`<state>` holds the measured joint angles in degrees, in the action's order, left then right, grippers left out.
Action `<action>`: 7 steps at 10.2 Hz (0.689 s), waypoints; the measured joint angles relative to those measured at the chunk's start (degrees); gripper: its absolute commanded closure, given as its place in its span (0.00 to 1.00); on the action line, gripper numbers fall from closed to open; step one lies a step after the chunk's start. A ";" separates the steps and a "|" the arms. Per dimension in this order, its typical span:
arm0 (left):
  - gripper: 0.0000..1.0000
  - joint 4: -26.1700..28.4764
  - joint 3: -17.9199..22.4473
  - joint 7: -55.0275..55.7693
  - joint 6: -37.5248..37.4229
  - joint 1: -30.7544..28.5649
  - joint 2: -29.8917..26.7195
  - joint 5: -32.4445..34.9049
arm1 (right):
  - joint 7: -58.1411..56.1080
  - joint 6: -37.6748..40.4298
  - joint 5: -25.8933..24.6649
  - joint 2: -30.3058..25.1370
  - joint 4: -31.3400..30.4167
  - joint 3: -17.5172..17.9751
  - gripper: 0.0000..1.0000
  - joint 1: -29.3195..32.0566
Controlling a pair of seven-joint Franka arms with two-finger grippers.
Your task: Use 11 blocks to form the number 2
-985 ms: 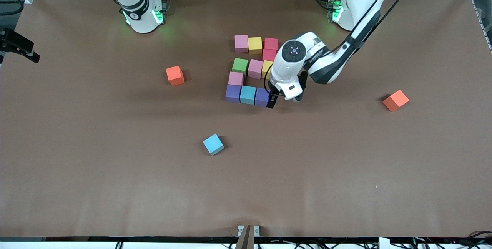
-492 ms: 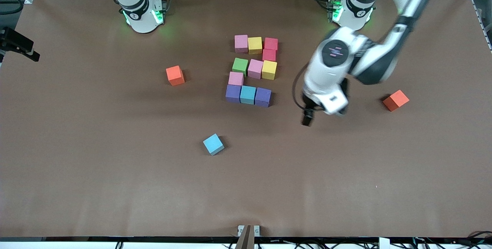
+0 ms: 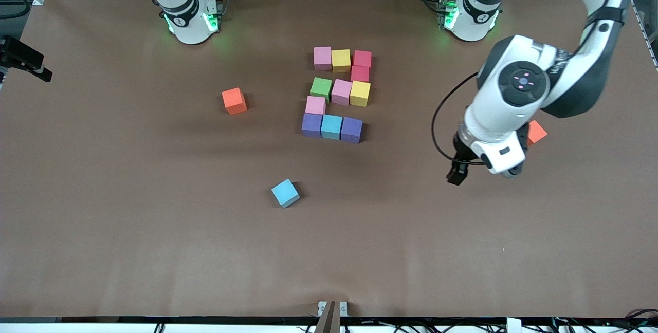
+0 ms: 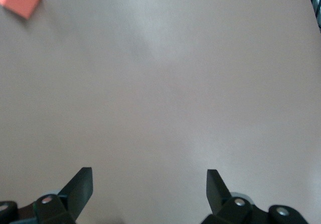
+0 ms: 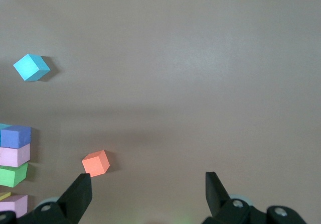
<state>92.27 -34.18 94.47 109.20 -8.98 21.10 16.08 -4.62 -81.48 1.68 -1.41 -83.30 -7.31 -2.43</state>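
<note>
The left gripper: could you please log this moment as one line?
left gripper: open, empty, over bare table | right gripper: open, waiting | number 2: eleven blocks in place

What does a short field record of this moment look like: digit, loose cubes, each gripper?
digit: number 2 formed, eleven cubes in five rows
loose cubes: blue cube nearer the camera than the digit; two orange cubes, one partly hidden by the left arm
left gripper: open, empty, over bare table near the left arm's end
right gripper: open, empty, arm waits
</note>
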 measured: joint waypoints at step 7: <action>0.00 -2.34 22.02 -50.54 -14.99 5.72 -13.01 -9.88 | 0.00 0.74 0.00 -0.02 0.12 -0.65 0.00 0.04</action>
<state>89.92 -12.16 43.92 94.21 -3.26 8.09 6.20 -4.61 -80.74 1.68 -1.43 -83.18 -7.96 -2.39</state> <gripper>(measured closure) 0.000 0.000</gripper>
